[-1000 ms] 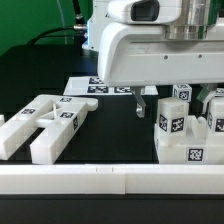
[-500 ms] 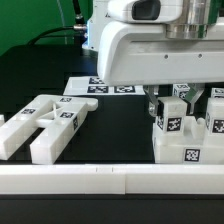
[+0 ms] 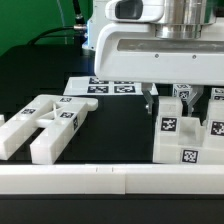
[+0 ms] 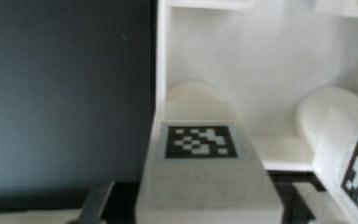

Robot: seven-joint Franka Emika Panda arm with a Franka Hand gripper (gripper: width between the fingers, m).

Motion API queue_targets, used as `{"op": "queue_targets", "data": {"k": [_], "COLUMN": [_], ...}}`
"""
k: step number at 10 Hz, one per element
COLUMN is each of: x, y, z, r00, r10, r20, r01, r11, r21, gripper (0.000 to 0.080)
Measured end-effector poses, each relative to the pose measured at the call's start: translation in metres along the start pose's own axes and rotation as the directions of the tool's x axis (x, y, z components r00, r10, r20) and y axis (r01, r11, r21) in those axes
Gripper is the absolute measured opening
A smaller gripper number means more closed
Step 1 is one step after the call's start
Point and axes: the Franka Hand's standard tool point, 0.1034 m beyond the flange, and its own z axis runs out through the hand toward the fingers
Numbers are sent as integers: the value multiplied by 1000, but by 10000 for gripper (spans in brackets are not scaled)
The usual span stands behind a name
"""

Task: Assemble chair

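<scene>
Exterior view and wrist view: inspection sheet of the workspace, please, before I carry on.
Surface: black table; marker board at the back; white rail across the front.
Job's things: slotted chair panel at the exterior view's left; blocky chair pieces at its right.
Clutter: nothing seen.
Grippers: gripper shut on a tagged chair piece.
Cables: dark cable behind the table.
Surroundings: green backdrop.

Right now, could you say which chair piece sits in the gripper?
The upright tagged block on the exterior view's right; the slotted panel lies flat, apart.
</scene>
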Motion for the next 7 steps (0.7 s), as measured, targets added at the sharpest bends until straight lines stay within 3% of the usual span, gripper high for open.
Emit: {"op": "queue_targets", "data": {"k": [3,6,7], "x": [2,4,4], "y": [10,16,16], "z": [0,-1,-1], "r00": [971,936,937], "r10": [240,353,350], "r20": [-4,-11,-10], "r01": [-240,-353,-350], "r11": [971,935,937], "r21": [-9,-15,-15], "gripper": [291,291,385]}}
